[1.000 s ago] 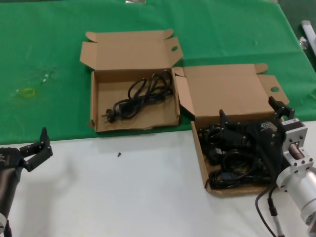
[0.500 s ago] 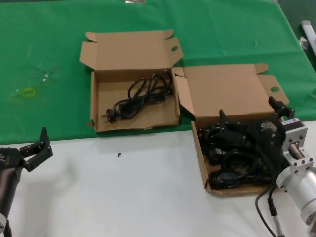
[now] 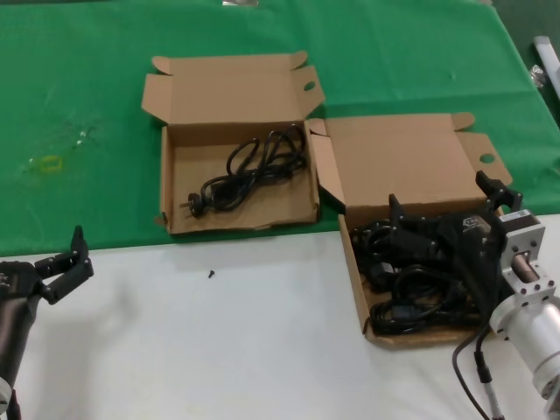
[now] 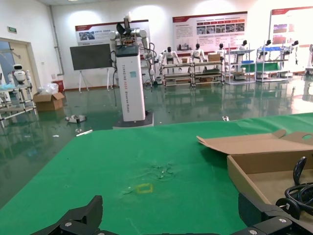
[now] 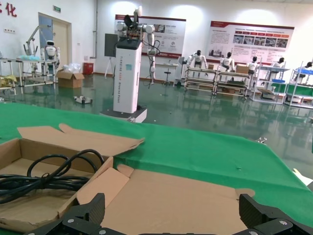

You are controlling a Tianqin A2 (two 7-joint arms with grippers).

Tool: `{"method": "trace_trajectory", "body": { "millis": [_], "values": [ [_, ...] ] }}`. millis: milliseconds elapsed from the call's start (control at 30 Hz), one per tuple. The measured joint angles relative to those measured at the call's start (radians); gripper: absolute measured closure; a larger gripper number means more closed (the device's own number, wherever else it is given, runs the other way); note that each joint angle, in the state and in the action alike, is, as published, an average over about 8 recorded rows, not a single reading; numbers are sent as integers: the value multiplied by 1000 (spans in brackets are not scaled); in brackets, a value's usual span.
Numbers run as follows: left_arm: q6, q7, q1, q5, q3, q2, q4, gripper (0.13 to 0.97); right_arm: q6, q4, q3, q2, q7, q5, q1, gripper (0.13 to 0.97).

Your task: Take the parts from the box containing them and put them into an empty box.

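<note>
The box containing the parts [image 3: 398, 157] stands at the right, one lid ear bent inward, filled with several black coiled power cords [image 3: 411, 297]. My right gripper [image 3: 442, 203] hovers open and empty just above those cords; in the right wrist view [image 5: 173, 215] its fingers stand wide apart in front of this box's lid [image 5: 171, 191]. The other box [image 3: 166, 188], with both lid ears flat, stands at the left and holds one cord [image 3: 249, 171], which also shows in the right wrist view [image 5: 49, 174]. My left gripper [image 3: 61, 261] is parked open at the near left over the white table.
A small black screw [image 3: 211, 274] lies on the white table [image 3: 219, 350]. A yellow ring [image 3: 50, 163] lies on the green cloth [image 3: 79, 79] at far left. In the left wrist view the left box's corner [image 4: 259, 169] lies ahead of the left gripper [image 4: 171, 215].
</note>
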State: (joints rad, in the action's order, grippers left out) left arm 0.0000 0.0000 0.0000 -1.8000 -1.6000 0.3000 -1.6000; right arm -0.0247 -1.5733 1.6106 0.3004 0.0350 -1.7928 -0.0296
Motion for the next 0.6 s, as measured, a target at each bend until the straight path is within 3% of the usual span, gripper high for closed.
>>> {"method": "trace_trajectory", "body": {
  "millis": [600],
  "values": [
    [0, 0, 0, 0, 0, 0, 0, 132, 0, 0, 0, 0, 0, 0, 0, 129]
  ]
}}
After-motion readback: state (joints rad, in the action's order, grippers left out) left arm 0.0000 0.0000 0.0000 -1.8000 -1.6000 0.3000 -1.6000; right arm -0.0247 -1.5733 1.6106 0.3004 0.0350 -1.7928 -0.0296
